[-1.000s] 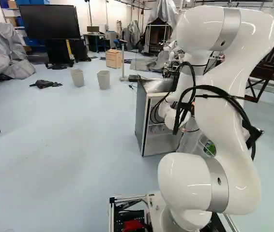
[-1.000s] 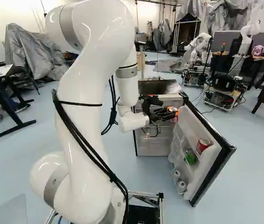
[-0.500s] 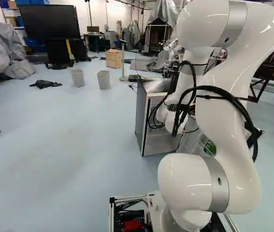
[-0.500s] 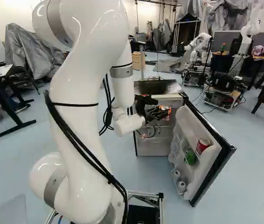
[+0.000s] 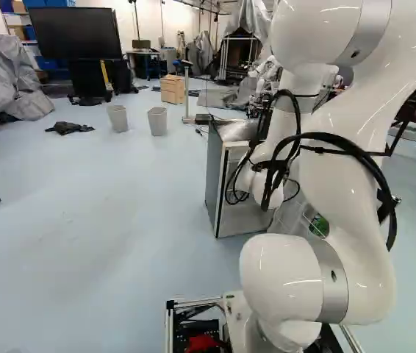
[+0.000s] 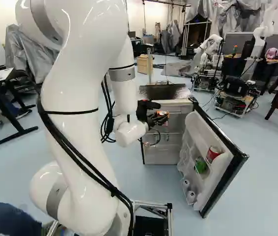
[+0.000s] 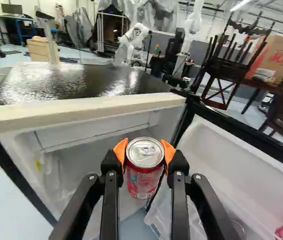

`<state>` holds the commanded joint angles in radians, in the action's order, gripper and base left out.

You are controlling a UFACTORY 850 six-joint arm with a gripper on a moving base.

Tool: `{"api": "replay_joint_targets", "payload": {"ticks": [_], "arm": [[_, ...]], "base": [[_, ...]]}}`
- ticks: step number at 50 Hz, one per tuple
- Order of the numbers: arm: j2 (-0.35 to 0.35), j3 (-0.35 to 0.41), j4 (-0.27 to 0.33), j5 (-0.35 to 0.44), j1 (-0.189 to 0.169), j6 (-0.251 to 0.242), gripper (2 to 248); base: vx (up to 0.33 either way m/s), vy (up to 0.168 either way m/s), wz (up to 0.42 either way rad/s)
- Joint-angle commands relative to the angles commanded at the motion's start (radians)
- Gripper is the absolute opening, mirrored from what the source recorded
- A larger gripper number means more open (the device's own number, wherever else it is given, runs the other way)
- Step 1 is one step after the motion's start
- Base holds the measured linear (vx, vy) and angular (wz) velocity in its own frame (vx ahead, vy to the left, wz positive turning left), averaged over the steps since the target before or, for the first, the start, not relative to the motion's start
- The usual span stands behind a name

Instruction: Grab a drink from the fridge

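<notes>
Gripper [image 6: 160, 118] status: my jaws are closed on a red soda can [image 7: 144, 182], one orange pad [image 7: 120, 150] against each side, near its upper rim. Can orientation: pull-tab end up. Can location: in front of the open fridge [image 6: 166, 92], below the level of its dark top. Fridge door [image 6: 220, 140] swung wide, at the right of the right base view. Door shelves: a second red can [image 6: 213, 153] with a green item [image 6: 201, 165] beside it.

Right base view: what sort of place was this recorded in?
Probably a robotics lab: another robot stands beyond the open fridge, grey sheets cover bulky shapes, and a desk stands at the view's left.
</notes>
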<state>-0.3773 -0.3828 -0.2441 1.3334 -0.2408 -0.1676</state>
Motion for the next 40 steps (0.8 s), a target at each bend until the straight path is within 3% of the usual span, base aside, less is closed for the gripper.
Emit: {"api": "replay_joint_targets", "payload": {"ticks": [28,40], "arm": [[0.104,0.04,0.26,-0.195,0.005,0.0,97],[0.145,0.051,0.287,-0.22,0.006,0.0,97]], "base": [[0.0,0.0,0.0],[0.0,0.0,0.0]]}}
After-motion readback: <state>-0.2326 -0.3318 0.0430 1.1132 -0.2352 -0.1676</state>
